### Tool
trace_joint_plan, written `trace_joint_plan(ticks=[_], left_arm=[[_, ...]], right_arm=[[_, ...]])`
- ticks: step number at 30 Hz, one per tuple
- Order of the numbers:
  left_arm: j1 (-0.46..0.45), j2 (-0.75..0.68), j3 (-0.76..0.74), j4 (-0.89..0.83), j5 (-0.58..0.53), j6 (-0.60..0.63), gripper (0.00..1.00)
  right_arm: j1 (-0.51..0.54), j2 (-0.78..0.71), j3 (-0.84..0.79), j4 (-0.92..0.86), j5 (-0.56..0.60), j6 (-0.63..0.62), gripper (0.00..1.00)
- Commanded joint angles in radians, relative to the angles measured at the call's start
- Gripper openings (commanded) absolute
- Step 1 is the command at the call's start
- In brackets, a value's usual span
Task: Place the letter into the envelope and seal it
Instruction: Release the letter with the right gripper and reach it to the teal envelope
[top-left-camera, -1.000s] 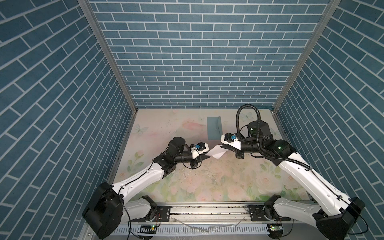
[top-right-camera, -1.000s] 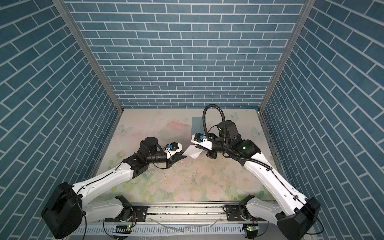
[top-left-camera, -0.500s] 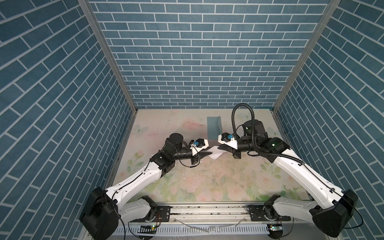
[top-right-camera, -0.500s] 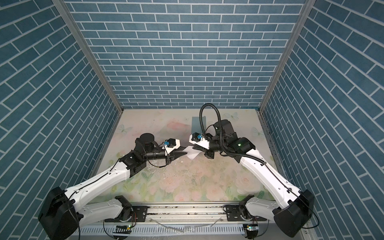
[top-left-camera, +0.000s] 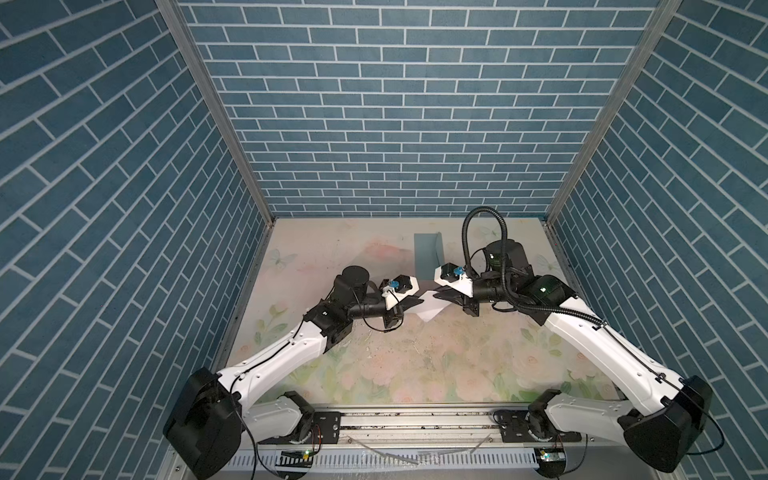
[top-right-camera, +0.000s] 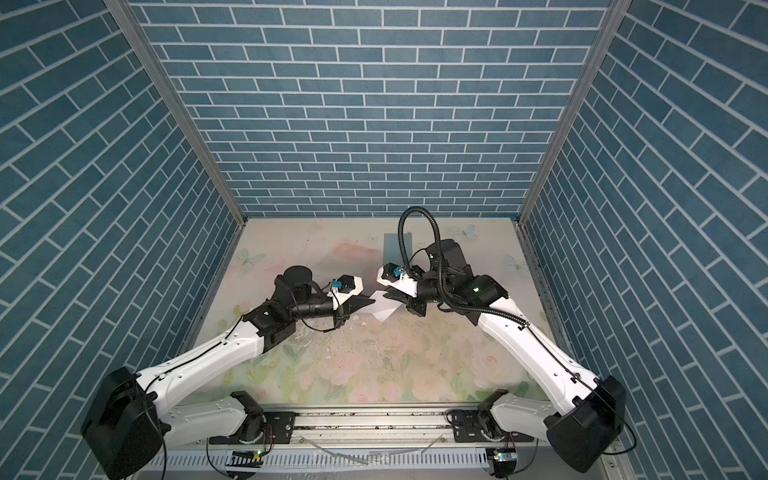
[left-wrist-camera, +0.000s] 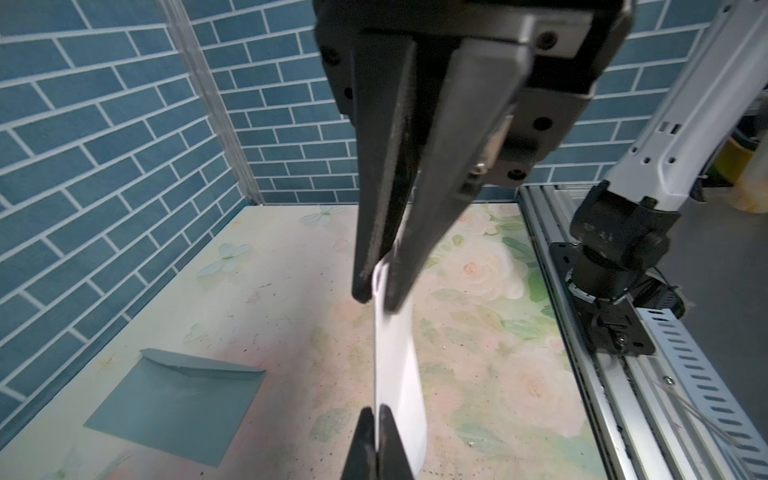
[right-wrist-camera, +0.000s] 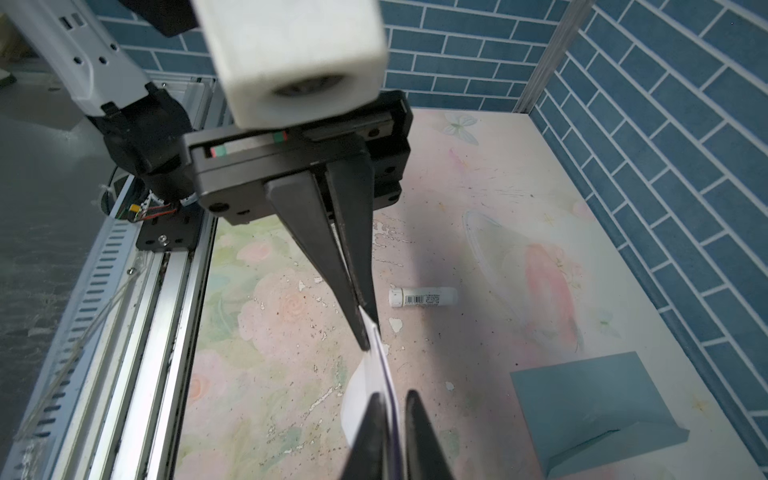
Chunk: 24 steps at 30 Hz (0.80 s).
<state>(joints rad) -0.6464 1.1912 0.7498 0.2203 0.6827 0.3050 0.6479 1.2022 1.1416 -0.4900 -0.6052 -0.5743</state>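
Floral-printed tabletop (top-left-camera: 415, 365) covers the floor of a blue-brick booth. Nearest, along the bottom edge of both top views, a metal rail (top-left-camera: 415, 419) carries the two arm bases. Further in, at mid-frame, the arms meet tip to tip with the letter (top-left-camera: 430, 311) held up between them, its lower corner drooping toward the mat.

The left gripper (top-left-camera: 414, 304), on the left of the frame, has its jaws pressed together on one end of the sheet. The right gripper (right-wrist-camera: 392, 399) straddles the opposite end with its jaws slightly parted, a sliver of gap showing beside the blue-bordered edge. I read this as a hand-over or regrip, probably so that one arm can carry the sheet and aim its free end at the pocket.

A white glue stick (right-wrist-camera: 423, 297) lies on the mat apart from the paper, likely there for the sealing. Farthest, just above the grippers and right of centre, the envelope (top-left-camera: 426, 257) lies flat with its flap lifted, the letter not yet in it.
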Motion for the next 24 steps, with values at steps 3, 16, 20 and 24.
trace_joint_plan(ticks=[3,16,20,24], left_arm=[[0.000,-0.040,0.027,-0.063,-0.310,-0.133,0.00],[0.083,-0.085,0.098,-0.395,-0.606,-0.445,0.00],[0.085,-0.080,0.123,-0.549,-0.664,-0.546,0.00],[0.085,-0.081,0.127,-0.641,-0.645,-0.606,0.00]], right_arm=[[0.003,-0.016,-0.045,0.167,0.169,0.208,0.40],[0.002,0.236,0.135,0.153,0.830,0.633,0.75],[-0.001,0.379,0.226,0.128,0.914,0.683,0.81],[-0.007,0.493,0.294,0.131,0.955,0.734,0.97]])
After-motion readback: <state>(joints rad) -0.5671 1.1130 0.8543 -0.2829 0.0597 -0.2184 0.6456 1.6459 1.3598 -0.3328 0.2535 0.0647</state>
